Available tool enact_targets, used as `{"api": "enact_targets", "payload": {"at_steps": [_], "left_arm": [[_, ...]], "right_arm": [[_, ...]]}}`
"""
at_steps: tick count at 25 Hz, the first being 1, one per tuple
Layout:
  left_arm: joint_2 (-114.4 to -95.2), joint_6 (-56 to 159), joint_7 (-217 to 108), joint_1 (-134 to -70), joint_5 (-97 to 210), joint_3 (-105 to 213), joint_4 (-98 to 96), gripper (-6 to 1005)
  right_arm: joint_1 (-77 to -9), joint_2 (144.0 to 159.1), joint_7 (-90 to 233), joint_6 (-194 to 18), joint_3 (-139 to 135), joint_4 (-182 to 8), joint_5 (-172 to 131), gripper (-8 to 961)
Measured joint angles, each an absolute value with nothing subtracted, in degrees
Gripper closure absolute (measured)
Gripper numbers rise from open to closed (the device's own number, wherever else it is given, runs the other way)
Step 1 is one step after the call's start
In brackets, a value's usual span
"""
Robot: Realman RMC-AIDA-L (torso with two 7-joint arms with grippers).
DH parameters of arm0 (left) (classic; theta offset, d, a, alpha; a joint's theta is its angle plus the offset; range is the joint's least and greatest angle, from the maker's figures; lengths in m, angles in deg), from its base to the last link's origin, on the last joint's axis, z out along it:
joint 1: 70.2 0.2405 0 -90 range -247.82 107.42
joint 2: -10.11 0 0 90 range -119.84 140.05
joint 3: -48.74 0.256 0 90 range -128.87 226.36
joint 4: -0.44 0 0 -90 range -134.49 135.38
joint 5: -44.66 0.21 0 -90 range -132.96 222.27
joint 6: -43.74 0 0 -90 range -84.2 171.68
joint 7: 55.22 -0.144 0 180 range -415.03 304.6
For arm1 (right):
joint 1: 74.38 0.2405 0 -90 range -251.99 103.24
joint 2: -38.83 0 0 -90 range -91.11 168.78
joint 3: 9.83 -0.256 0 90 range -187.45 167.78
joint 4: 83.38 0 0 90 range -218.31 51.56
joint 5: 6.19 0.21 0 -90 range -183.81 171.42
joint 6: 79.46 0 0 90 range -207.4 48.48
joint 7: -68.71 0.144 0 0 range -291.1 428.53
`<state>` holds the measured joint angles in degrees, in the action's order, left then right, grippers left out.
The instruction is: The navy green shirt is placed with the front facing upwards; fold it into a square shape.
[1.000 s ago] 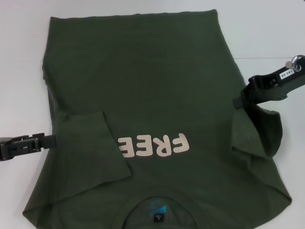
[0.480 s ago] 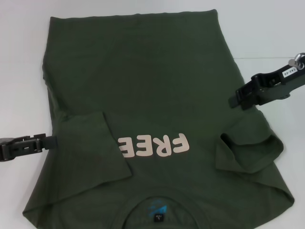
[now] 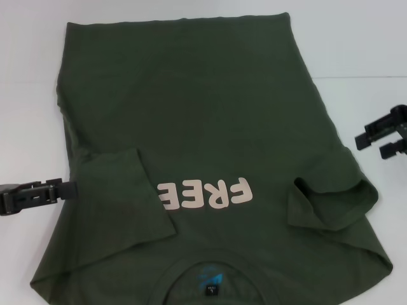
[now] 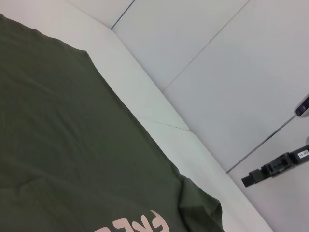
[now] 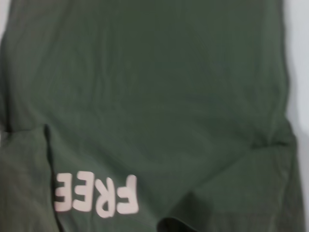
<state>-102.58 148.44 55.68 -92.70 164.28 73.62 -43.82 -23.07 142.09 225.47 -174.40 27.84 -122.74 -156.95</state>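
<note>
The navy green shirt (image 3: 191, 114) lies flat and face up on the white table, with its collar (image 3: 213, 270) at the near edge and the pale "FREE" lettering (image 3: 205, 193) across the chest. Its left sleeve (image 3: 124, 197) is folded flat inward over the chest. The right sleeve (image 3: 327, 203) is folded inward too, but sits loose and puffed. My right gripper (image 3: 370, 146) is open and holds nothing, off the cloth to the right of the shirt. My left gripper (image 3: 71, 189) rests at the shirt's left edge, beside the folded left sleeve.
White table (image 3: 369, 38) surrounds the shirt on the left, right and far sides. A seam line crosses the table at the far right. The left wrist view shows the shirt (image 4: 72, 145) and, farther off, the right gripper (image 4: 273, 170).
The right gripper let go of the right sleeve, which dropped folded onto the shirt. It then opened and drew away to the right. The left arm stayed put.
</note>
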Motion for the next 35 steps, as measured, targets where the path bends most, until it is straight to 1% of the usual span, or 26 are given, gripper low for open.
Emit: {"api": "enact_targets", "payload": {"at_steps": [3,10,18,24,28,35], "left_arm": [[-102.57,148.4,55.7,-92.7,164.3,73.6,-43.7,93],[-102.57,148.3,55.5,-92.6,164.3,73.6,-43.7,93],[-102.57,148.3,55.3,-92.7,164.7,73.6,-43.7,93],[-102.57,148.3,55.1,-92.7,164.7,73.6,-43.7,93],[-102.57,148.3,55.0,-92.7,164.7,73.6,-43.7,93],[-102.57,148.3,54.9,-92.8,164.7,73.6,-43.7,93]], "right_arm": [[-23.1,142.28,226.1,-174.6,28.3,-122.1,-159.0,284],[-22.3,143.96,228.7,-171.6,32.1,-122.1,-165.6,278],[-22.1,145.65,230.4,-167.6,34.8,-121.8,-166.3,349],[-21.9,146.86,231.0,-163.7,36.2,-120.6,-166.4,425],[-21.8,147.21,231.1,-161.3,37.0,-119.1,-166.4,424],[-22.1,148.25,231.2,-158.1,37.3,-118.4,-166.4,425]]}}
